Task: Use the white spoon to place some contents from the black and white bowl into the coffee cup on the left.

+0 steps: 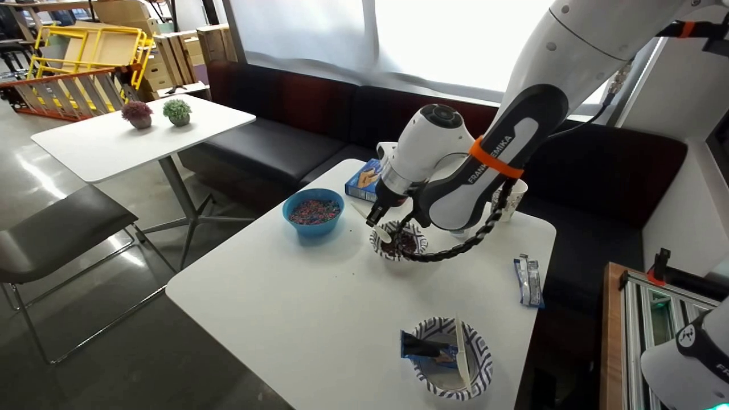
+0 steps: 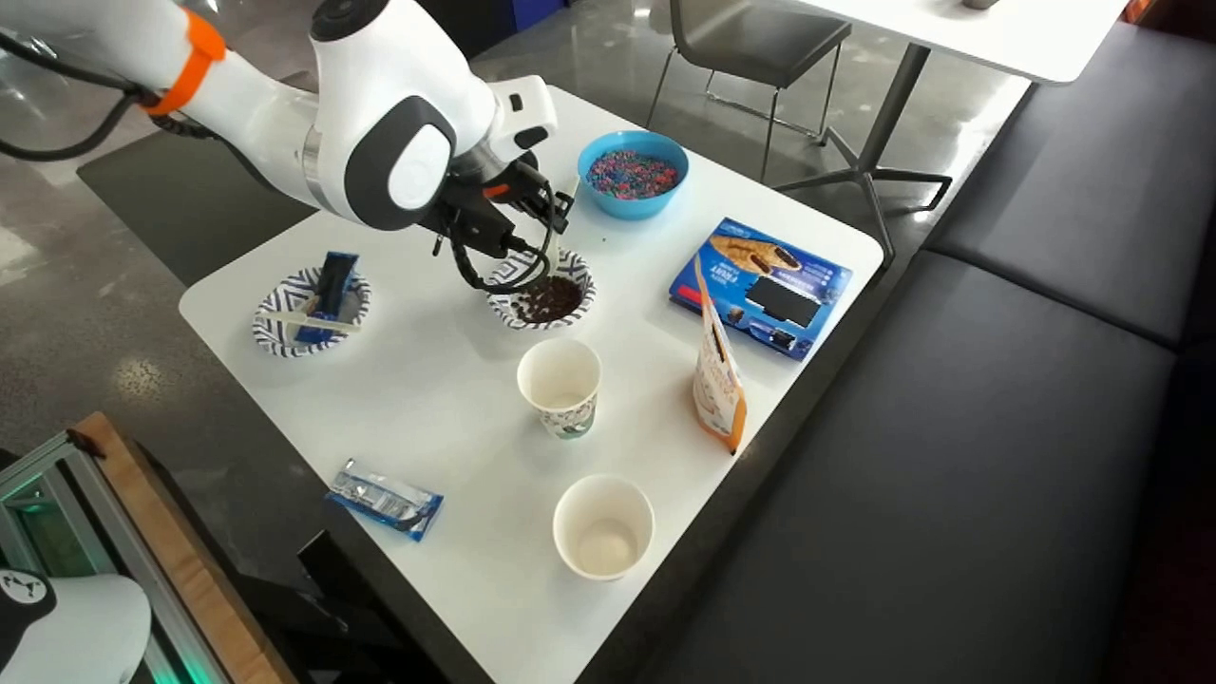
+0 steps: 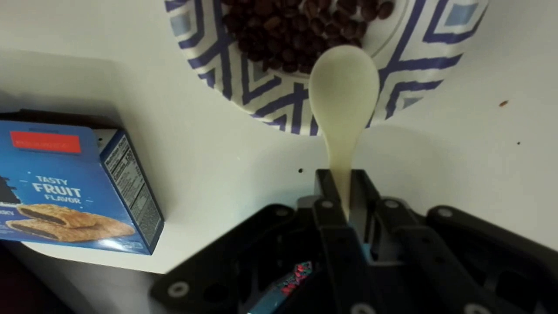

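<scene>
The white spoon [image 3: 344,87] is showing empty at the wrist view's upper centre, overlapping the rim of the black and white bowl [image 3: 279,104]; the gripper [image 3: 341,181] is pinching its handle, nearly closed. Scooping well is probably needing a low, level push beneath the beans [image 3: 292,37].

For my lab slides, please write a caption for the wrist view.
The gripper holds a white spoon over a patterned bowl of dark beans.
</scene>
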Controlling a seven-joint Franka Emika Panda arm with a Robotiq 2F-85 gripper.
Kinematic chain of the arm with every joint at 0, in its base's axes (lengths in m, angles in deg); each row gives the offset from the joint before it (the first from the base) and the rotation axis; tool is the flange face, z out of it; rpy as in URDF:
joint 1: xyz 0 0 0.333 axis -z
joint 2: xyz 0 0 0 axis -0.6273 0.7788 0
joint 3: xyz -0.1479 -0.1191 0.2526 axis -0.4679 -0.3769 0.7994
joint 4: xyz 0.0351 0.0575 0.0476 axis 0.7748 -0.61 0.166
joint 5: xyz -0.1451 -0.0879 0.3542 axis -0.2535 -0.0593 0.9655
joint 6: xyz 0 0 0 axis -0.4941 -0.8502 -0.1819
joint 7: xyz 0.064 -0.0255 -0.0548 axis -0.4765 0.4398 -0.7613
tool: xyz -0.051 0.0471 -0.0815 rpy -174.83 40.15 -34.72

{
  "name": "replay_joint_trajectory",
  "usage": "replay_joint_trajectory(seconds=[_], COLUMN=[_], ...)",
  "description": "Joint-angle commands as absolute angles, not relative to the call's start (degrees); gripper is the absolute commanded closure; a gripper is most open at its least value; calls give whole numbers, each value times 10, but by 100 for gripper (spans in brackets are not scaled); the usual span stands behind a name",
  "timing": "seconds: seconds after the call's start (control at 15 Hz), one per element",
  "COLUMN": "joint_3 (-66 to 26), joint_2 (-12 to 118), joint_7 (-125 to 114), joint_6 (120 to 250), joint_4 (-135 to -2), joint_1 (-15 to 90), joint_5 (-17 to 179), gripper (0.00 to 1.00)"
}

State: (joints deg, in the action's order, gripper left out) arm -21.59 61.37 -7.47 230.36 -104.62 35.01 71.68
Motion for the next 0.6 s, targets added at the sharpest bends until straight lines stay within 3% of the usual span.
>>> replay_joint_trajectory(seconds=[0.0, 0.53], joint_3=[-211, -190], joint_2=[615, 631], joint_7=[-82, -91], joint_6=[2352, 2481], joint_4=[-1079, -1121], joint_1=[353, 383], joint_5=[752, 782], gripper=[96, 96])
